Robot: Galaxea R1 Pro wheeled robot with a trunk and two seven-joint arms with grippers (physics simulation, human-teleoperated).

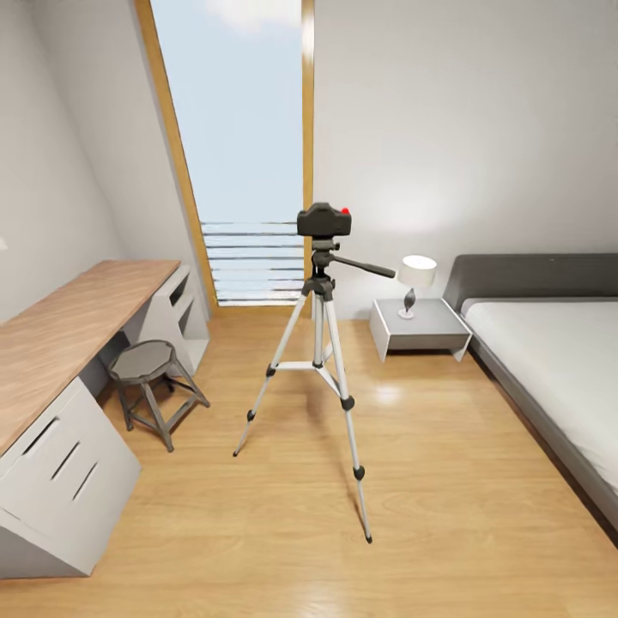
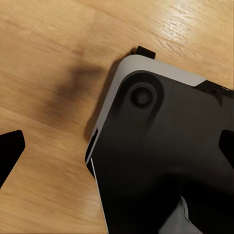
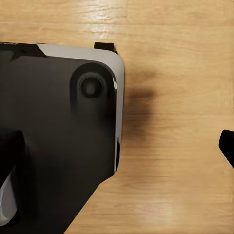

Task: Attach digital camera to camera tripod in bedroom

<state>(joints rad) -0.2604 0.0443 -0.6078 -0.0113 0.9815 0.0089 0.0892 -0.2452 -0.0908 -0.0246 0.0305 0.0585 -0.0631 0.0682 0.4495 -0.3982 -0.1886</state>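
Note:
The digital camera (image 1: 324, 221), black with a red button on top, sits on the head of the camera tripod (image 1: 320, 343). The tripod stands on the bedroom's wood floor in front of the tall window, with its pan handle (image 1: 365, 265) pointing right. Both arms hang low. My left gripper (image 2: 117, 151) is open, its dark fingertips (image 2: 9, 148) wide apart over the floor and my own base. My right gripper (image 3: 119, 146) is open too, with one fingertip (image 3: 228, 145) at the picture's edge. Neither holds anything.
A low grey stool (image 1: 153, 378) stands left of the tripod beside the long wooden desk (image 1: 60, 335). A nightstand (image 1: 419, 329) with a lamp (image 1: 415, 283) and the bed (image 1: 549, 360) lie to the right. Open floor stretches before the tripod. My dark base (image 2: 165, 161) shows below both wrists.

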